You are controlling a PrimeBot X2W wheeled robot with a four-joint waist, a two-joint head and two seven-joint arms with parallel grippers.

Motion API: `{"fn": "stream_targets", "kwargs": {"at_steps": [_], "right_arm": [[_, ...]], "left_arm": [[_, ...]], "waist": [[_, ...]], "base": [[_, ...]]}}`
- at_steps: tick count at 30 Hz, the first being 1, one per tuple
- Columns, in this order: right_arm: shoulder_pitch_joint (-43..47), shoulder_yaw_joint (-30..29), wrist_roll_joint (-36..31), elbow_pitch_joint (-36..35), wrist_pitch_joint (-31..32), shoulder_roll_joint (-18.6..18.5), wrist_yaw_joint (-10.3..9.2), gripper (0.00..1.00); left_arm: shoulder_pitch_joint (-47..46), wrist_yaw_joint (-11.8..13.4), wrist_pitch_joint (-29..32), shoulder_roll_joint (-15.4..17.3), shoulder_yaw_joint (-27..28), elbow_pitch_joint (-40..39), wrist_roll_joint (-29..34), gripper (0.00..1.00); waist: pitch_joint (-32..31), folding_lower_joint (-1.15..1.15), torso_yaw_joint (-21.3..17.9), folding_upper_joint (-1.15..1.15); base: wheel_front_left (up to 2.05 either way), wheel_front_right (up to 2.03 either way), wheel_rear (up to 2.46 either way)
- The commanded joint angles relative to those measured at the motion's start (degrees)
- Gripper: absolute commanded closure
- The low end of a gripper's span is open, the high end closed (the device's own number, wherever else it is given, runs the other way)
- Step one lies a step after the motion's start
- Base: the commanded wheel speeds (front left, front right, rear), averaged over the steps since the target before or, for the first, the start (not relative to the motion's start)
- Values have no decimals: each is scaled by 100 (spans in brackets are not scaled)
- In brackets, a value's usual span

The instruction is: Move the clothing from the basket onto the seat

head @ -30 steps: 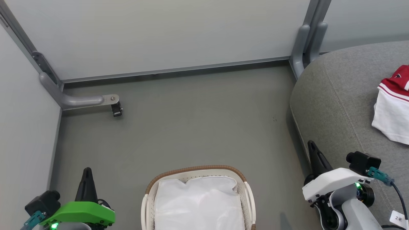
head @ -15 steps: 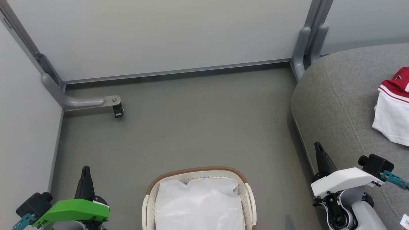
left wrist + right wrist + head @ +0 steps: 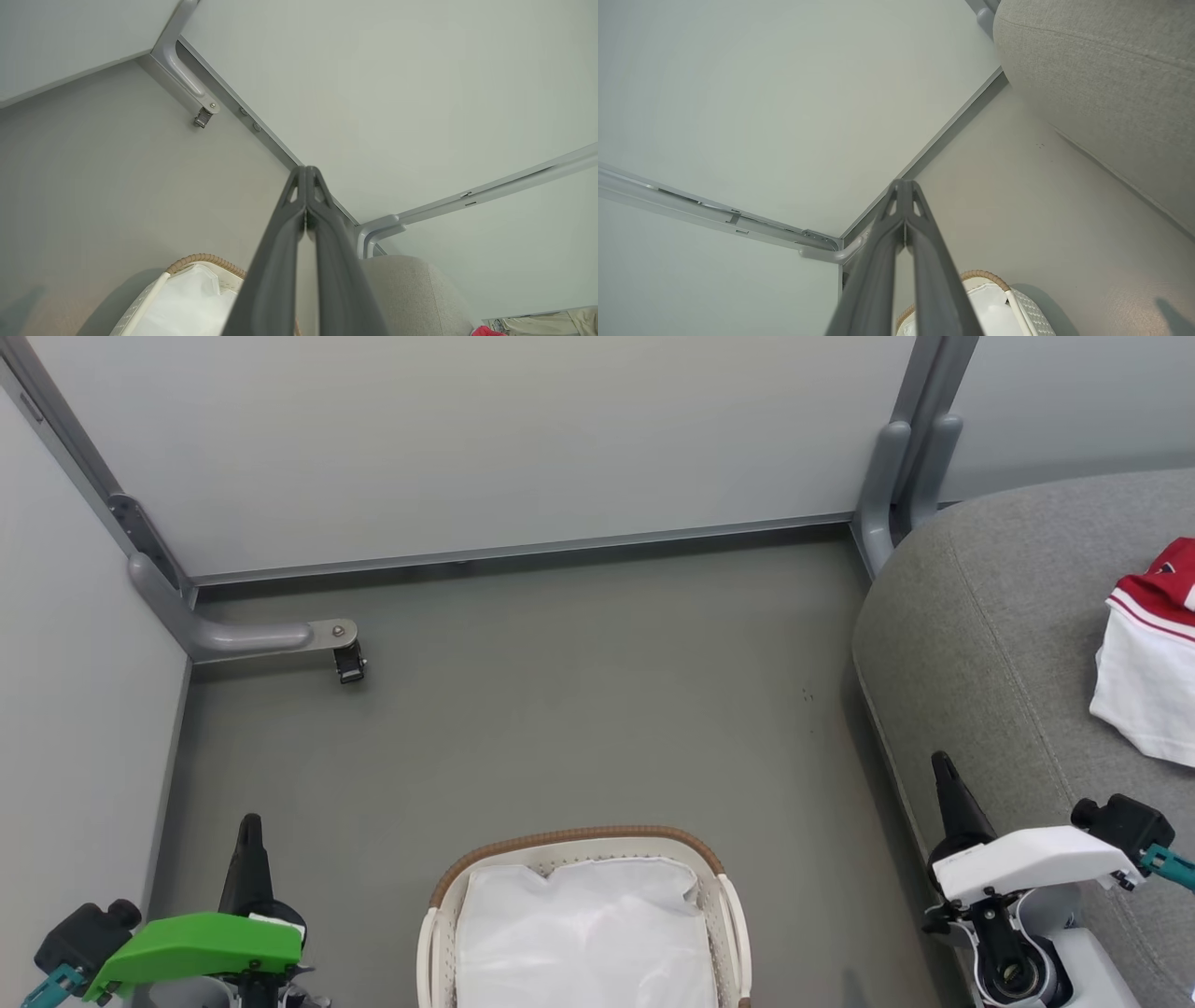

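sitting on the grey floor (image 3: 579, 709) at the bottom middle of the head view, the basket (image 3: 569, 833) shows its brown woven rim and white perforated walls, with a flat white sheet (image 3: 583, 933) lying inside it. the seat (image 3: 990, 644) stands on the robot's right of the basket, apart from it, with a strip of floor between them. the clothing (image 3: 1150, 672) lies on top of the seat at the right edge of the head view: a white garment with a red jersey with white striped trim just behind it, the two touching. the picture's edge cuts off part of the pile.

the left gripper (image 3: 306, 173) hangs low on the robot's left, beside the basket and clear of it, its two dark fingers pressed together with nothing between them. the right gripper (image 3: 904, 185) hangs over the seat's left edge, its fingers likewise closed on each other and holding nothing. both point towards the pale wall (image 3: 513, 439) ahead. a grey bracket with a small black caster (image 3: 350, 665) juts out at the foot of the left wall, well apart from the basket.
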Motion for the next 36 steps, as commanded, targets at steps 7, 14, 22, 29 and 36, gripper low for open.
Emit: {"fn": "stream_targets", "kwargs": {"at_steps": [7, 14, 22, 29, 36], "right_arm": [[46, -107, 568, -150, 141, -31, -3, 100], [93, -177, 992, -212, 255, -34, -4, 100], [140, -249, 1437, -276, 373, -36, -4, 100], [161, -309, 1807, -330, 472, -39, -4, 100], [194, -365, 2148, -377, 565, -41, -4, 100]], "left_arm": [[-161, -32, 149, 45, 33, -133, -571, 100], [-176, -45, 265, 48, 47, -185, -995, 100], [-188, -53, 377, 51, 60, -235, -1441, 100], [-201, -66, 477, 53, 72, -285, -1808, 100], [-195, -71, 567, 55, 81, -327, -2146, 100]], "waist": [[-24, 0, 15, 0], [-47, 0, 28, 0], [-72, 0, 43, 0], [-94, 0, 57, 0], [-116, 0, 70, 0]], "base": [[0, 0, 0], [0, 0, 0], [0, 0, 0], [0, 0, 0], [0, 0, 0]]}}
